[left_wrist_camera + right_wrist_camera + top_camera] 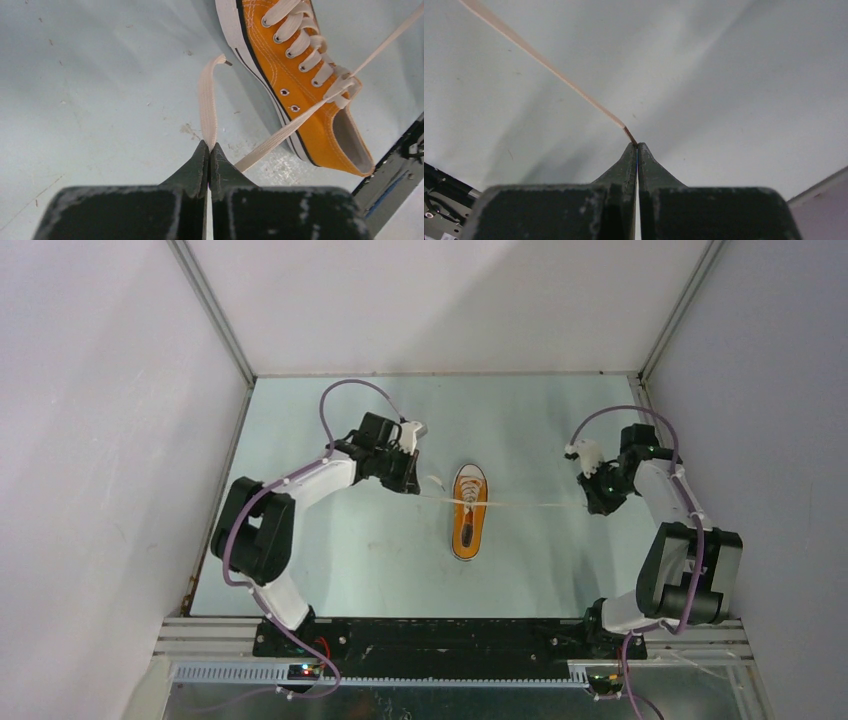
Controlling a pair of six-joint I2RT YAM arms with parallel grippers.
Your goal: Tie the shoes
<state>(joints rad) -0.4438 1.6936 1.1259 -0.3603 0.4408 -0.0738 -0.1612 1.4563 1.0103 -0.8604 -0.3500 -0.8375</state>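
Observation:
An orange sneaker [468, 523] with white toe cap lies mid-table, toe pointing away; its laced side shows in the left wrist view [300, 85]. My left gripper [408, 485] sits to its left, shut on the left lace [207, 102]; the free end sticks out past the tips, and the taut part [280, 137] runs back to the eyelets. My right gripper [592, 506] is to the shoe's right, shut on the very tip of the right lace [546, 65], which stretches tight [535, 505] from the shoe.
Grey walls and metal frame rails [215, 320] enclose the pale table [350, 560]. The arm bases and a black mounting bar [440, 635] lie along the near edge.

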